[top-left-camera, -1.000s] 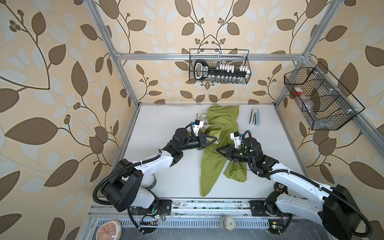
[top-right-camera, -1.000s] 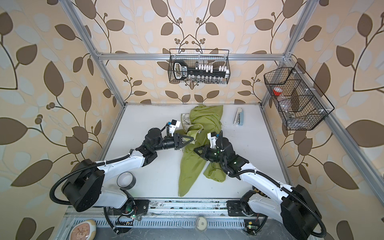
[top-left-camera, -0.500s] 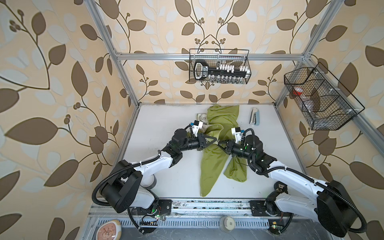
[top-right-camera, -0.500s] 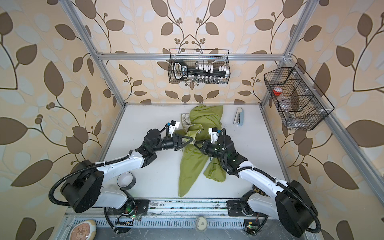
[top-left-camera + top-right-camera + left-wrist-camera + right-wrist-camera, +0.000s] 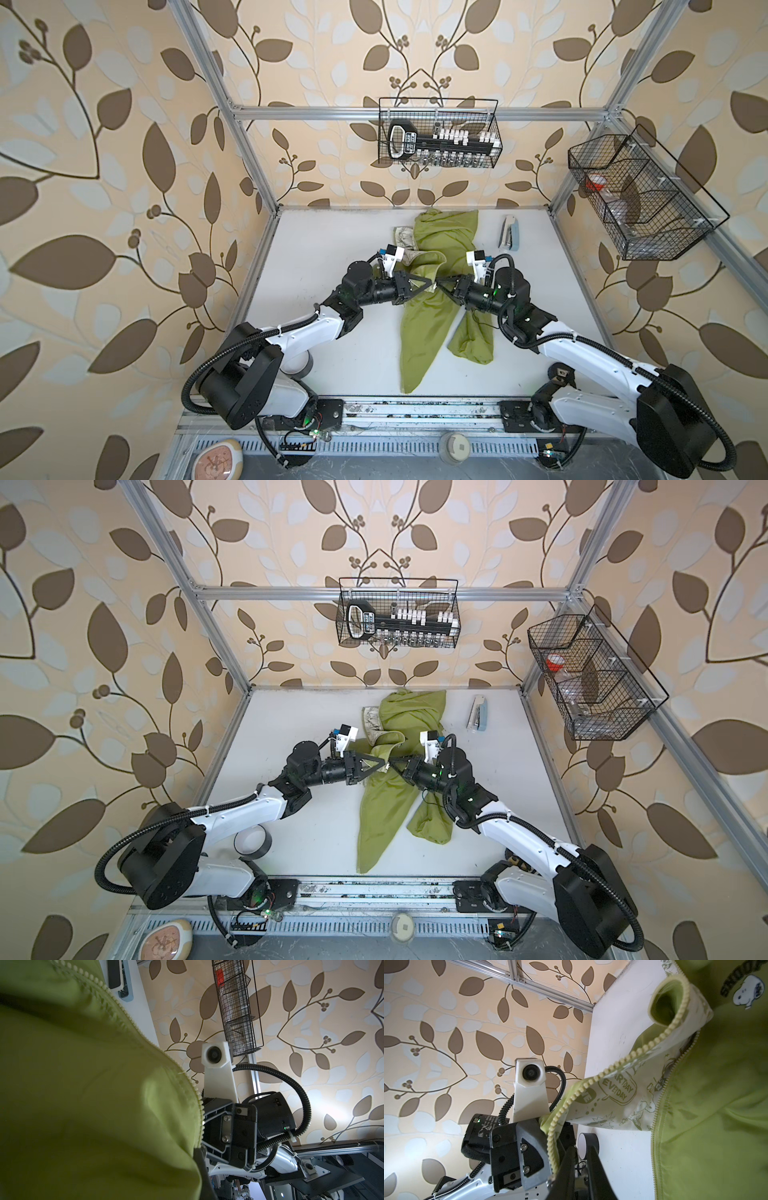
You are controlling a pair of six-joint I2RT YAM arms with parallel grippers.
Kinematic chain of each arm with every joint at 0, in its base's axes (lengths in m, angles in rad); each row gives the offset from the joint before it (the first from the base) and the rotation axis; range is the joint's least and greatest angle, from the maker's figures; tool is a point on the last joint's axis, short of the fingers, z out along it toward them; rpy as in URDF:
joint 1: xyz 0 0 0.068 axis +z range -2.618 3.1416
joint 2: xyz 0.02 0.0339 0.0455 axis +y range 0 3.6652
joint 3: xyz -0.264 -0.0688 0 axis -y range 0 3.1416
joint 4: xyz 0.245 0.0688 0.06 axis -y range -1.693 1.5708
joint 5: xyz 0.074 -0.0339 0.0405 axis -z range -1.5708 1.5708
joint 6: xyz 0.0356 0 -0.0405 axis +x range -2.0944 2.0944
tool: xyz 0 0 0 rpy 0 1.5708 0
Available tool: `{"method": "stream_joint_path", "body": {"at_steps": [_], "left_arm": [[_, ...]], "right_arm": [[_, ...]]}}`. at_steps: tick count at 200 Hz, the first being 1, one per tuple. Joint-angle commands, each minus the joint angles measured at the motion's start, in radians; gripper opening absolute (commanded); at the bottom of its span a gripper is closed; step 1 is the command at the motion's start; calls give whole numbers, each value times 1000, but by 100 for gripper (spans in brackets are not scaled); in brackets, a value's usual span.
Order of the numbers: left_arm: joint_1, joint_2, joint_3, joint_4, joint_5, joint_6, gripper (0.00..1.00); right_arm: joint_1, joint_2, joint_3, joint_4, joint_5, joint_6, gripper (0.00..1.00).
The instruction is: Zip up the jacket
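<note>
The lime-green hooded jacket (image 5: pixel 419 332) lies unzipped and bunched lengthwise on the white table (image 5: pixel 332 249), from the rear edge to near the front rail, with both arms meeting over its middle. The left gripper (image 5: pixel 430 286) is clamped on the jacket's front edge and lifts it off the table. The right wrist view shows that edge's cream zipper teeth (image 5: pixel 612 1066) running into its jaws.

The right gripper (image 5: pixel 441 285) faces it tip to tip, jaws only narrowly apart, with nothing visible between them.

The step in hand appears to be bringing the two zipper ends together. The second, finer tooth row (image 5: pixel 660 1105) is well apart from the first, patterned lining shows between them, and no slider is visible. The next move probably calls for the right gripper to find and pinch the opposite bottom edge while the left keeps its side taut.

By count:
- one jacket
- two tooth rows
- two grippers
- two wire baskets, one on the rear wall (image 5: pixel 438 137) and one on the side wall (image 5: pixel 640 199)
- one stapler (image 5: pixel 510 232) beside the hood end
- one roll of tape (image 5: pixel 251 843) near the left arm's base
</note>
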Motion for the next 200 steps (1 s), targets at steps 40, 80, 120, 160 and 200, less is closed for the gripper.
{"method": "stream_joint_path", "body": {"at_steps": [40,80,120,160,200], "left_arm": [[12,-31,26,34,29,22,0],[55,-77,4,-72,-18,73,0],[147,-95,-50,-137,-46,91,0],[216,-80,-83,-166,-45,115,0],[250,-64,-94,-132,-17,109,0]], "right_arm": [[14,-46,24,-232,71,-98,27],[85,-70,41,-542,200,-277,37],[256,-45,60,-662,339,-328,45],[381,21,65,-699,411,-306,59],[398,43,-13,-644,425,-244,68]]}}
